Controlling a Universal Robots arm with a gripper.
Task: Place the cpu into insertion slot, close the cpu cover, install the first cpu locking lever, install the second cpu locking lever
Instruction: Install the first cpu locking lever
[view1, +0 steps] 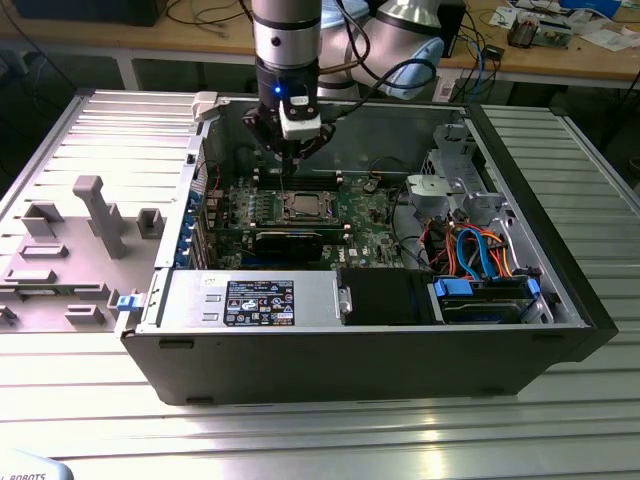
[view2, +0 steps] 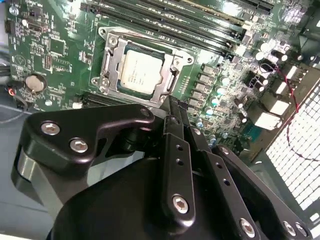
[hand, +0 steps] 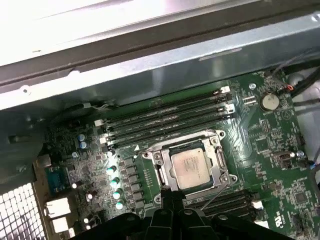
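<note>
The cpu (view2: 141, 70) (hand: 190, 167), a square chip with a silver-grey top, lies flat in the insertion slot (view2: 106, 62) (hand: 156, 161) on the green board. The cpu cover (view2: 172, 75) (hand: 220, 161) is down around it, framing the chip in its window. A thin wire lever (hand: 216, 197) slants up beside the socket. In the exterior view my gripper (view1: 283, 165) hangs just above the cpu (view1: 299, 205). In both wrist views its black fingers meet at the socket's edge, so the gripper (view2: 172, 107) (hand: 171, 195) is shut with nothing in it.
Long black memory slots (hand: 165, 117) run beside the socket. A black graphics card (view1: 290, 243) lies nearer the case front, by the power supply (view1: 250, 300). A drive cage with blue and orange cables (view1: 480, 260) fills the exterior view's right. A grey fixture (view1: 95, 215) stands outside the case.
</note>
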